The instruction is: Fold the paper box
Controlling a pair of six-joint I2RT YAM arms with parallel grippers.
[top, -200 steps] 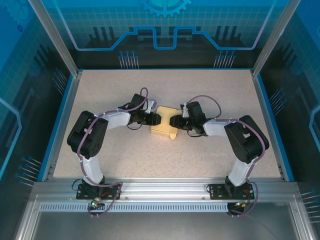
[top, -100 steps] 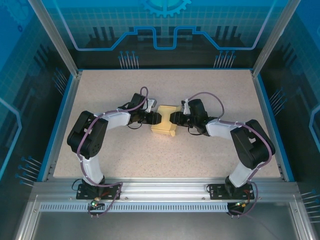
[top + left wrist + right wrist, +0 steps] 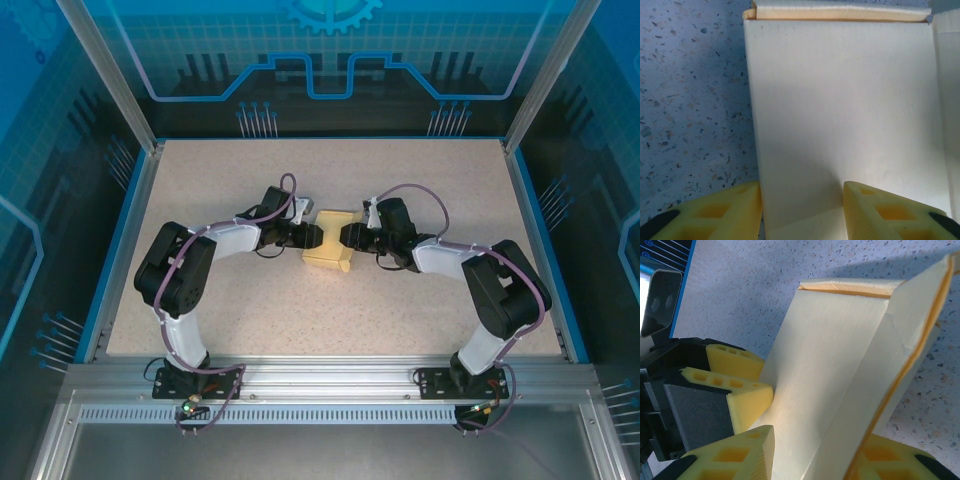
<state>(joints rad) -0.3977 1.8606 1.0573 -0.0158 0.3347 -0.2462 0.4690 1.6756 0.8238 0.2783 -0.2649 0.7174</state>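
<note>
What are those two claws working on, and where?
The paper box: the left gripper pinches its left end, the right gripper is part open around its right flap.

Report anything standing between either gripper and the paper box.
Nothing visible does. The left gripper and right gripper sit at opposite ends of the paper box. In each wrist view its cardboard lies directly between the yellow fingers, with nothing else in the gap.

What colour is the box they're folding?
Pale yellow paper box, clearest in the left wrist view.
</note>
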